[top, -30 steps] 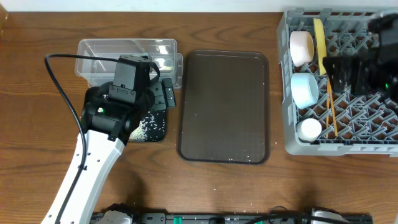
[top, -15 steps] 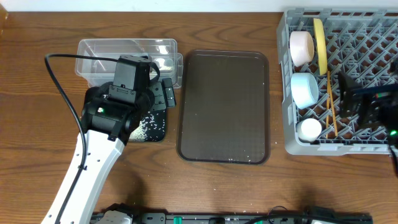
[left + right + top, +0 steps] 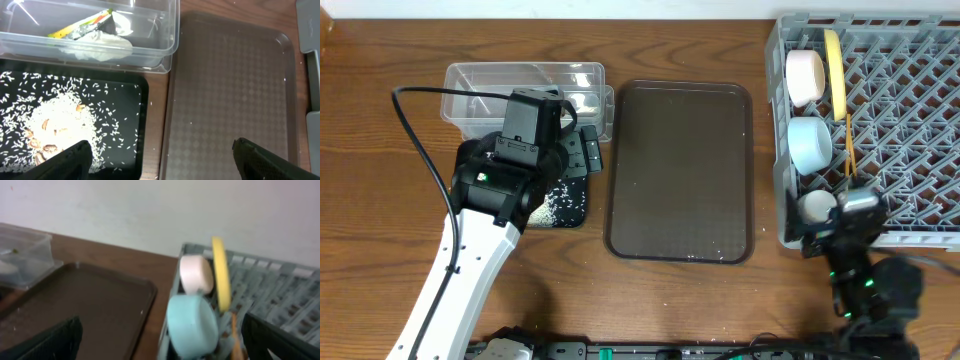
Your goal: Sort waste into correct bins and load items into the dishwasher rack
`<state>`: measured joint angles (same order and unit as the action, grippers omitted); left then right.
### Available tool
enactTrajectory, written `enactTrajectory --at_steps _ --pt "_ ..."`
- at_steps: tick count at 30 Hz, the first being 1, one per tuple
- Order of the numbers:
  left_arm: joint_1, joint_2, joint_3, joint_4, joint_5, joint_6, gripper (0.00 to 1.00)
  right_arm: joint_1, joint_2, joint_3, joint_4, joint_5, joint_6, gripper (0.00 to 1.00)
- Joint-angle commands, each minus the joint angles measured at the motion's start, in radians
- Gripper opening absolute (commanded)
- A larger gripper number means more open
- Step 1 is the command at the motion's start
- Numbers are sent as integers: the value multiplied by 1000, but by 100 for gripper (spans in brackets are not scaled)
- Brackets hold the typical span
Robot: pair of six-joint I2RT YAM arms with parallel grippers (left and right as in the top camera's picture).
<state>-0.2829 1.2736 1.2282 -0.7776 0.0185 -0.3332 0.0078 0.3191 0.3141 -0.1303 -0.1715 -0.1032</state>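
both jaws open, empty; right gripper (image 3: 160, 335) just beside the dishwasher rack (image 3: 910, 120) should lift clear without nudging its white cup (image 3: 817, 205); left gripper (image 3: 161, 152) hangs well apart

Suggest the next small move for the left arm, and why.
Probably raise the open, empty left claw from over the black tray toward home: wrapper sits in the clear tub, rice on that tray, and yellow plate, beige bowl, blue bowl, cup and chopsticks are in the rack.
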Motion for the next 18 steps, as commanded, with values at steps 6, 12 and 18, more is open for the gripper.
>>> enactTrajectory --at_steps 6,12,18 --pt "4 2 0 0 -11 2 92 40 -243 -270 76 79 106 99" --pt "4 2 0 0 -11 2 92 51 -314 -309 84 84 107 99" --pt "4 2 0 0 -11 2 92 51 -312 -309 63 85 106 99"
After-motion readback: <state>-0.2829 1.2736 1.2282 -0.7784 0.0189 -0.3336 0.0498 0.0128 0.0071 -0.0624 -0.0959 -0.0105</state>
